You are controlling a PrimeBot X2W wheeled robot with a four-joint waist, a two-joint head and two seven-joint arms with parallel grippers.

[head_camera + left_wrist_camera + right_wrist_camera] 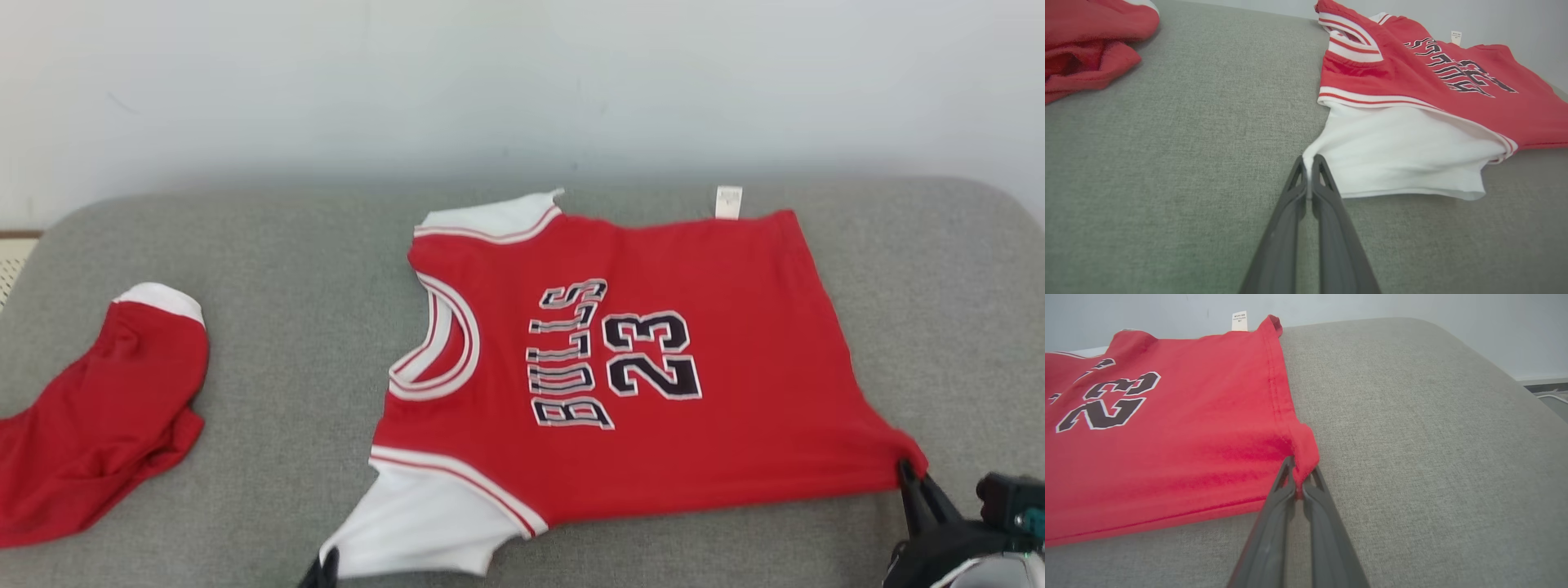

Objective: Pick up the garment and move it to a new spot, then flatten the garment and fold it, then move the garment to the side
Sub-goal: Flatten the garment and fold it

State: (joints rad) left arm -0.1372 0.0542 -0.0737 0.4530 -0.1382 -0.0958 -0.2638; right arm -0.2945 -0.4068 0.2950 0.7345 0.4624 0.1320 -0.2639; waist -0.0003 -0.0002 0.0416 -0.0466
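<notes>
Flattening seems almost finished: the red Bulls jersey (653, 367) lies spread on the grey cushion (286, 269), left end effector (1309, 161) closed on its white sleeve tip (1400, 155), right end effector (1300, 468) closed on a hem corner (1305, 447). Folding and moving aside remain.

Worktop (286, 245): grey woven fabric, padded, with rounded corners. It reaches past the jersey on every side.
Jersey (735, 367): red with white sleeves, spread front-up and nearly flat on the worktop. "BULLS 23" in dark letters; near hem corner drawn into a small peak.
Tag (728, 202): small and white, showing past the jersey's far edge near the hem.
Red garment (106, 416): crumpled, with a white band at one end — well apart from the jersey, off its collar side.
</notes>
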